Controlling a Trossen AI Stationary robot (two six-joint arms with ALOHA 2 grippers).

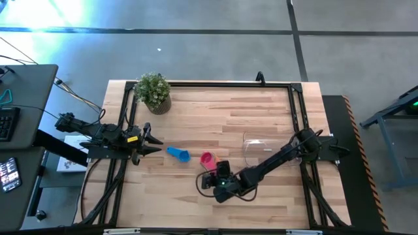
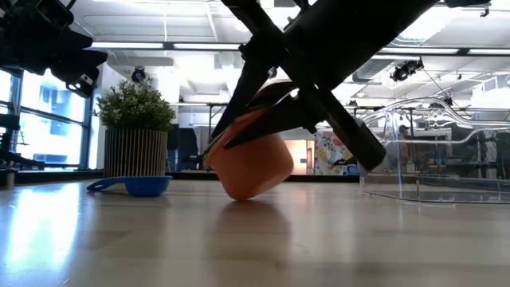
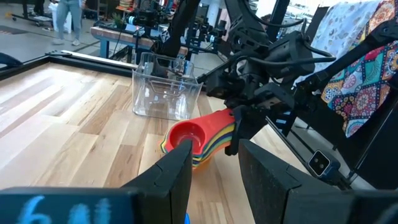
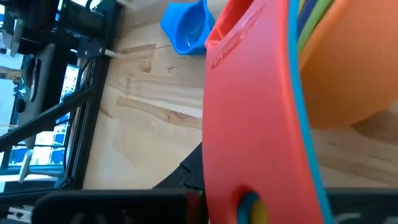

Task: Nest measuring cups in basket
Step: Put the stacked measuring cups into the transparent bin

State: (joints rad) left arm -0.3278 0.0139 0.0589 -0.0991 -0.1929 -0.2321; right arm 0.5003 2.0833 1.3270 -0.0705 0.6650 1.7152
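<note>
Wooden desk (image 1: 261, 111) carrying everything, largest first: clear basket (image 1: 260, 150) near the right edge, not yet holding any cup; potted plant (image 1: 154, 92) at the far left corner. Right claw (image 1: 210, 180) near the front edge, gripping the handles of a nested stack of cups (image 3: 196, 140), red one innermost, orange outermost, stack tilted with its bottom touching the wood. Blue cup (image 1: 177, 154) lying alone, left of the stack. Left claw (image 1: 154, 141) partly open, waiting by the left edge. Step in hand, seemingly: gathering the stack. Next: probably adding the blue cup, then carrying all into the basket.
</note>
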